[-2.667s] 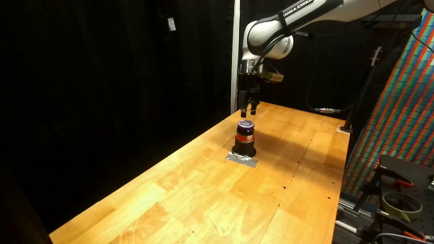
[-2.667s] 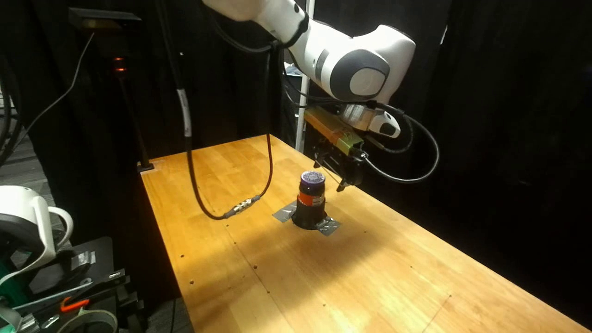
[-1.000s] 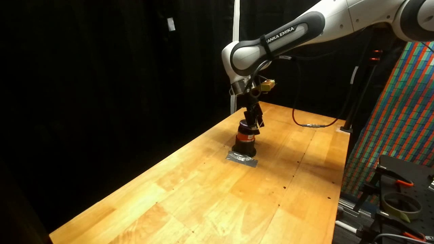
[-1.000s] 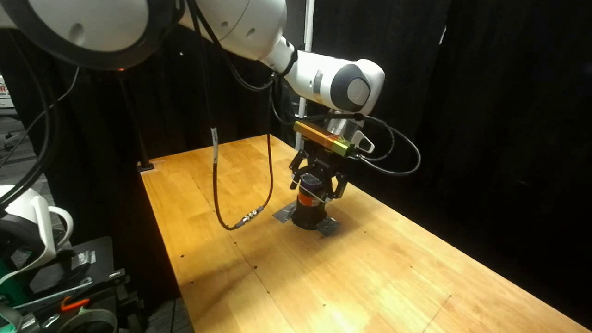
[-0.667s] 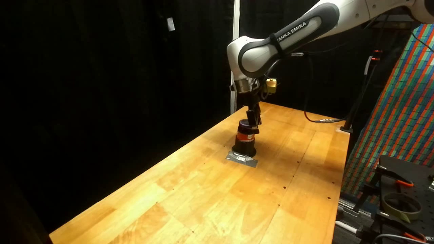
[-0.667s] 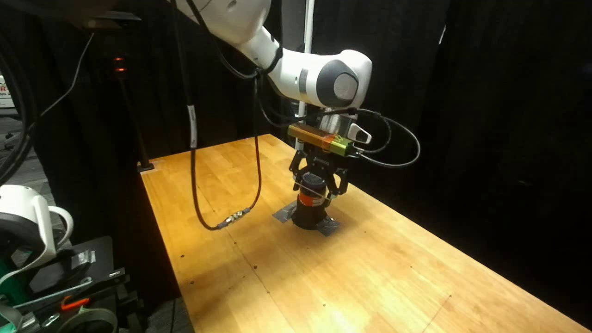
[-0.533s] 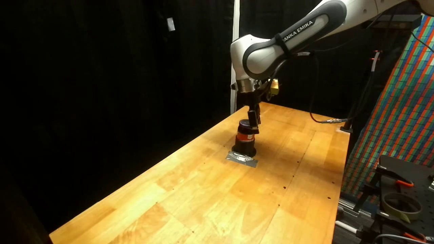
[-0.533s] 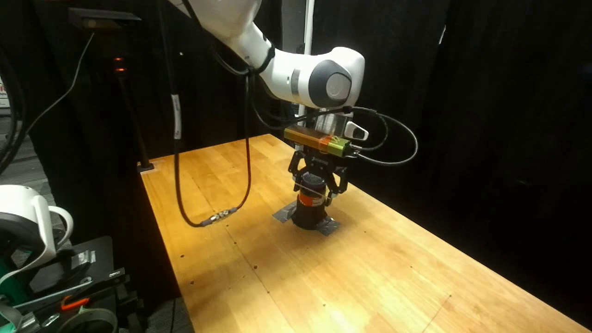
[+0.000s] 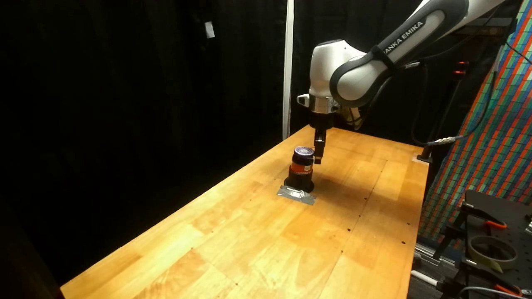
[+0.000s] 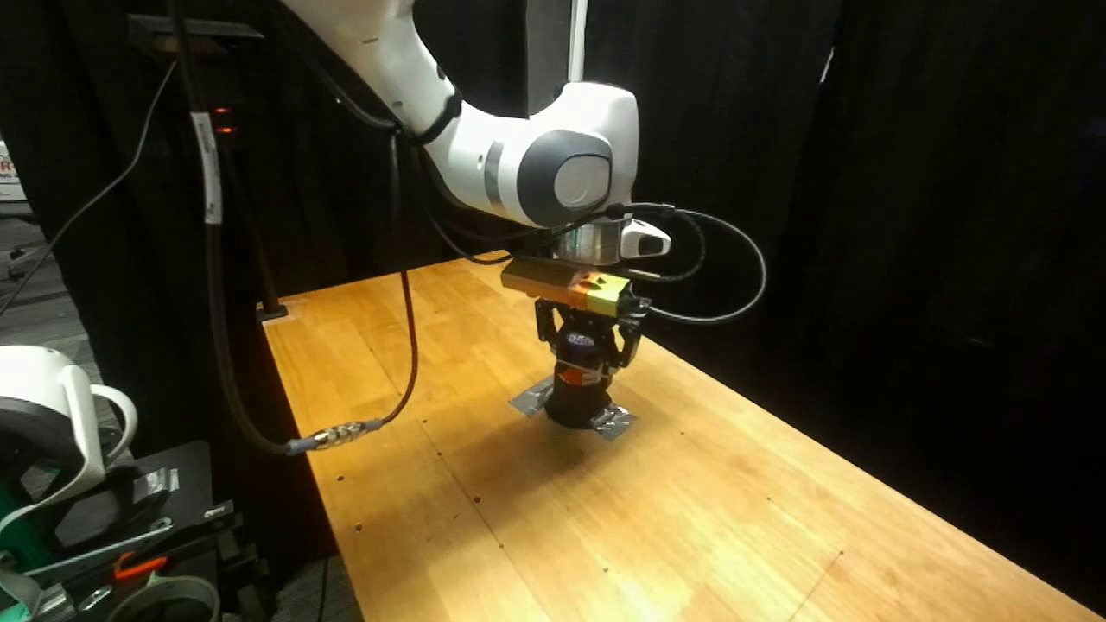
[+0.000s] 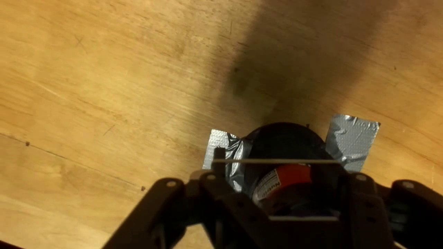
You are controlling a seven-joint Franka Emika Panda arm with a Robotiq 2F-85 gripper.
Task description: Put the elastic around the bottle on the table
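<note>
The bottle (image 9: 301, 167), dark with an orange-red band and purple-rimmed lid, stands upright in a black base on the wooden table (image 9: 266, 236). It also shows in an exterior view (image 10: 581, 377) and the wrist view (image 11: 294, 175). My gripper (image 11: 281, 159) is open, pointing down close beside the bottle's upper part; it shows in both exterior views (image 9: 318, 159) (image 10: 591, 363). The thin pale elastic (image 11: 277, 161) is stretched between its fingertips. In the wrist view, one strand crosses beyond the band and another shows near the lid. Whether the loop encircles the bottle I cannot tell.
Silver tape (image 9: 296, 195) holds the base to the table. A black cable (image 10: 216, 294) with a metal connector hangs from the arm over the table's side. A side shelf (image 9: 498, 207) with a tape roll (image 9: 493, 251) stands beside the table.
My gripper has come down from above the bottle and straightened from a tilt. It now stands upright against the bottle's side, and the hanging cable has swung outward. The bottle has not moved.
</note>
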